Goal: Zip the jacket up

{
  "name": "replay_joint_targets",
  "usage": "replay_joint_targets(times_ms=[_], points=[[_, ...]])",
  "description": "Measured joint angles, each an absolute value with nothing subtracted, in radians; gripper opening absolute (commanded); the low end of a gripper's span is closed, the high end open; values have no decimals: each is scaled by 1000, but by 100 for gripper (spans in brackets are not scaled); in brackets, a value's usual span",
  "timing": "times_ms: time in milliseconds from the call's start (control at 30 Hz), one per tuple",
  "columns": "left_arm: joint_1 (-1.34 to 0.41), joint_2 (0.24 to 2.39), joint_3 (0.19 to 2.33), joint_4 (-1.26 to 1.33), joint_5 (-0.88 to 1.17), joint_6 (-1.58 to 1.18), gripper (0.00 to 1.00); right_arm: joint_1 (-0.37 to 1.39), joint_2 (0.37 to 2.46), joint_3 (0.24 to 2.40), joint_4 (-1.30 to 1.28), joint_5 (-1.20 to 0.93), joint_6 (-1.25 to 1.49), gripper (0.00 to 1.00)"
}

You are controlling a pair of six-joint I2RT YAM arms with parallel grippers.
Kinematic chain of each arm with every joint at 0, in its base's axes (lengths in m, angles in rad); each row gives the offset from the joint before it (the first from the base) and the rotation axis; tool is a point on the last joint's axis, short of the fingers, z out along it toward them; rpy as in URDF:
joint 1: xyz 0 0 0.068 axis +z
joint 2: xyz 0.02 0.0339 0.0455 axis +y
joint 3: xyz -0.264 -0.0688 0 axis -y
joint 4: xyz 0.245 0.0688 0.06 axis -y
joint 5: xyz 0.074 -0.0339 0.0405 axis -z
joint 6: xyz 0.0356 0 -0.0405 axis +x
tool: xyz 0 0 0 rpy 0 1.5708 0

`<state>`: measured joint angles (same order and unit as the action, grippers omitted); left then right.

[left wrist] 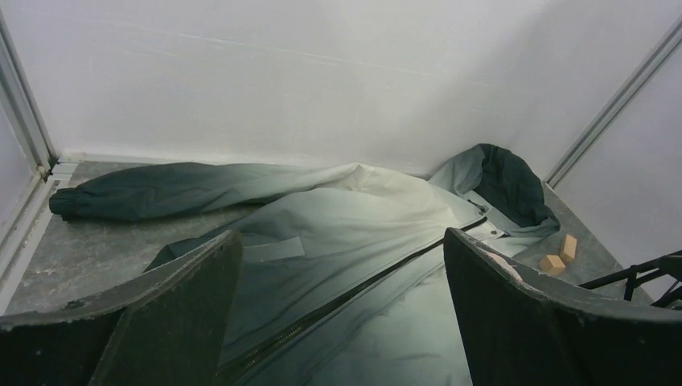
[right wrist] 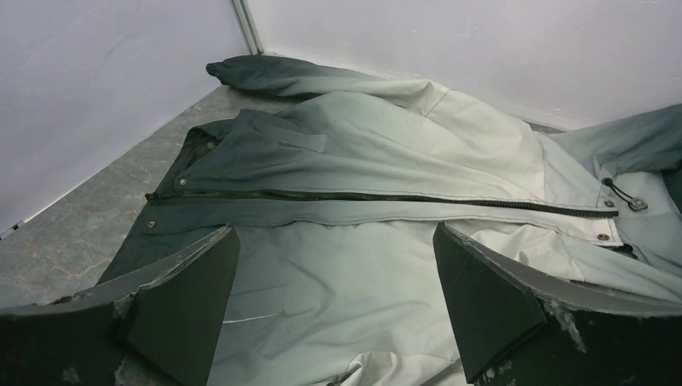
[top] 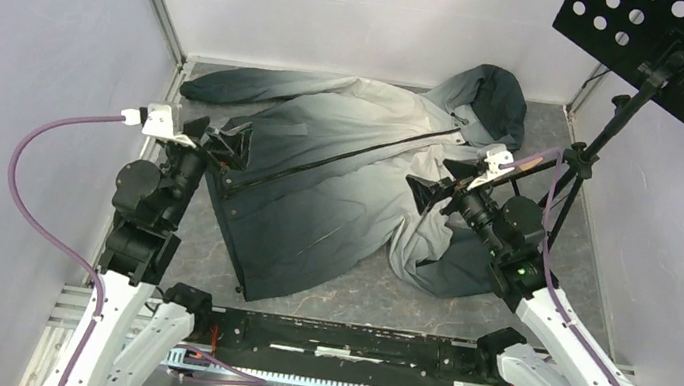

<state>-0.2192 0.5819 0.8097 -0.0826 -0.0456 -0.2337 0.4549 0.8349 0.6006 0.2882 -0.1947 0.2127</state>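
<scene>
The jacket lies spread flat on the table, hood at the far right and dark hem at the near left. Its dark zipper runs diagonally from hem to collar, with the two front panels lying together along it. My left gripper hovers open over the hem end; in the left wrist view the zipper passes between the spread fingers. My right gripper is open above the pale chest fabric, just short of the zipper. Both the left gripper and the right gripper hold nothing.
White walls close in the table on three sides. A black perforated panel on a tripod stand stands at the far right, near the right arm. Two small wooden blocks lie beside the hood. One sleeve stretches along the back wall.
</scene>
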Motion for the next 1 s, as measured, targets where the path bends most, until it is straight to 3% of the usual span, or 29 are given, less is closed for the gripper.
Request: replay_joint_targets(times_ms=[300,633,867,1000], points=[[-219,633,817,-101,-109,-249,100,455,860,551,279,-97,292,97],[-215,953,989,-352,-287,-274,100,460,1090,533,247,-207,312,97],[-208,1032,1010,-472,-280,-305,100,641,1262,535,312,-252,399,99],[-146,1003,971,-496,-214,-368,100,771,1378,551,410,-248,482,94]])
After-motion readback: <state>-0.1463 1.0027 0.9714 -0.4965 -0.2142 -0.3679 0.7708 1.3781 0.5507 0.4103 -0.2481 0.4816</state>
